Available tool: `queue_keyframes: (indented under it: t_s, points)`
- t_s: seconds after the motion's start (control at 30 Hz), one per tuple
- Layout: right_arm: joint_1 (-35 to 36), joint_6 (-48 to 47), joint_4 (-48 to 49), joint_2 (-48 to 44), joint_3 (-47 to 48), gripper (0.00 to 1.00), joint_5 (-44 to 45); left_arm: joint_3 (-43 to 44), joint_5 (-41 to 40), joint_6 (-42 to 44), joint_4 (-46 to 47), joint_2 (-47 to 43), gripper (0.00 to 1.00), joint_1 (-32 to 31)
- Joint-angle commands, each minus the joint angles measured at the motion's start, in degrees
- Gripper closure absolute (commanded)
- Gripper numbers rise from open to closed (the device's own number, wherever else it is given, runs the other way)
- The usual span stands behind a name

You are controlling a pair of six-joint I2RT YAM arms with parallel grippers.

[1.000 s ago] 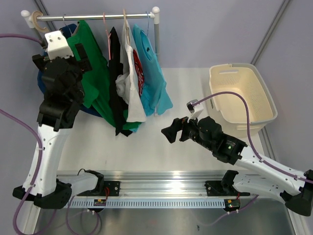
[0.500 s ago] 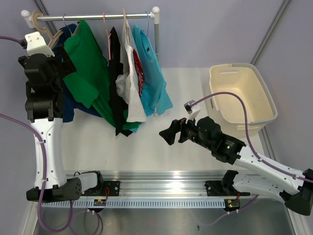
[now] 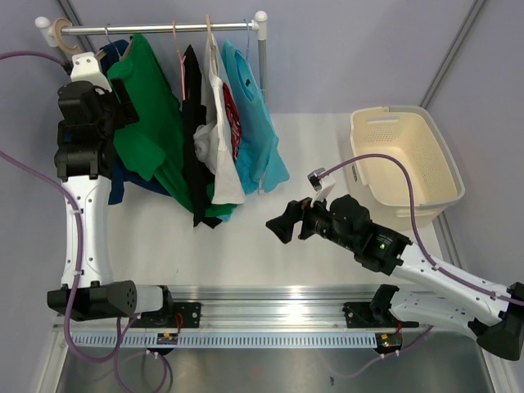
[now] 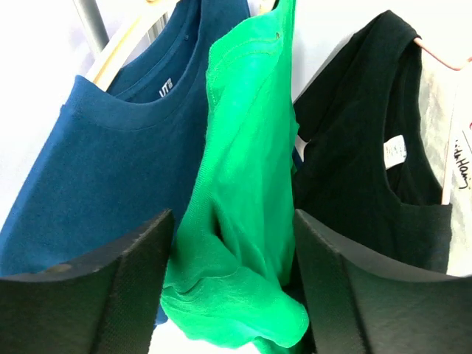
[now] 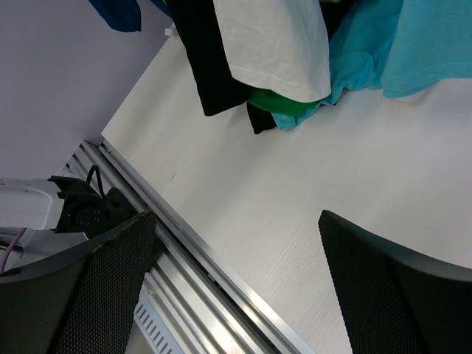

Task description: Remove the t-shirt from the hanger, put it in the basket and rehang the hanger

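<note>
The bright green t-shirt hangs on the rail, second garment from the left. Its hanger is almost wholly hidden inside it; only a thin hook shows at the rail. My left gripper is raised at the shirt's left shoulder. In the left wrist view it is open, with a fold of the green t-shirt hanging between the two fingers. My right gripper is open and empty above the table, below the hanging clothes; in the right wrist view it frames bare tabletop.
A dark blue t-shirt on a pale wooden hanger hangs left of the green one. Black, white and turquoise garments hang to its right. The rail's post stands behind them. A cream basket sits far right.
My left arm swung left away from the clothes, then came back right to the green shirt's shoulder. My right gripper shifted slightly left.
</note>
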Motion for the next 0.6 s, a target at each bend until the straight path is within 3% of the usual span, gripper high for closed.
queue_keyframes:
  t_s: [0.0,0.1,0.43,0.57]
  points:
    - [0.32,0.35,1.19,-1.25,0.78,0.0,-1.29,0.64,2.36,0.31,1.56,0.3,0.36,0.3]
    - [0.32,0.44,1.11,-1.42,0.7,0.0,-1.37,1.17,5.17,0.66,1.65,1.09,0.44,0.39]
    - [0.32,0.44,1.19,-1.51,0.7,0.0,-1.37,2.49,6.94,-0.21,1.65,3.46,0.48,0.3]
    - [0.41,0.44,1.28,-1.07,0.7,0.0,-1.29,3.71,6.94,-0.74,1.56,3.99,0.66,0.39]
